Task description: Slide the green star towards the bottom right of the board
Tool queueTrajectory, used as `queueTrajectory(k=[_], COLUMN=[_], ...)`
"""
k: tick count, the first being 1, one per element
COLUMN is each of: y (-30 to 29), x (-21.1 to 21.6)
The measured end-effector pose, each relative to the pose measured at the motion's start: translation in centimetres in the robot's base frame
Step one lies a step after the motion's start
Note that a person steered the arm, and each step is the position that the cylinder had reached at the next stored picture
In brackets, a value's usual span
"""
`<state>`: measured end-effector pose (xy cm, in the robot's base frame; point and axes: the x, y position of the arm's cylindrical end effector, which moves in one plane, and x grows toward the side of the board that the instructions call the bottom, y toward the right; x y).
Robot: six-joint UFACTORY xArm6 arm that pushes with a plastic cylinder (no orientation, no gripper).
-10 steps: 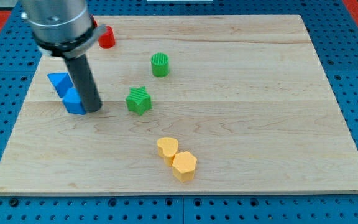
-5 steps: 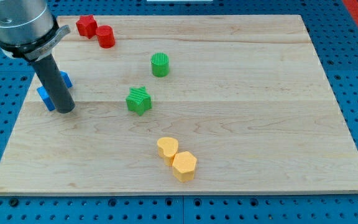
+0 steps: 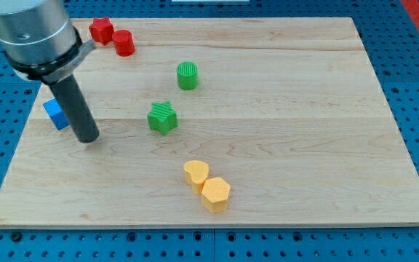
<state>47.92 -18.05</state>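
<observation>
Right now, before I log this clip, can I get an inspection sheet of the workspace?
Surface: wooden board, flat.
Job's things: green star, left of centre, untouched.
Clutter: green cylinder above the star; red star and red cylinder at the view's top left; blue block partly behind the rod; yellow heart touching yellow hexagon.
Grippers: none; my tip is left of the green star, apart.
Cables: nothing seen.
Surroundings: blue pegboard.

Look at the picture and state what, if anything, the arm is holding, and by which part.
Nothing is held. My tip rests on the board, left of the green star and apart from it.
</observation>
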Motion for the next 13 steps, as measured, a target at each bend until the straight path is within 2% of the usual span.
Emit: queueTrajectory(k=[2, 3, 9, 12, 13], y=[0.2, 3.7, 10.2, 7.7, 10.1], x=[0.2, 0.5, -2.1, -4.6, -4.8])
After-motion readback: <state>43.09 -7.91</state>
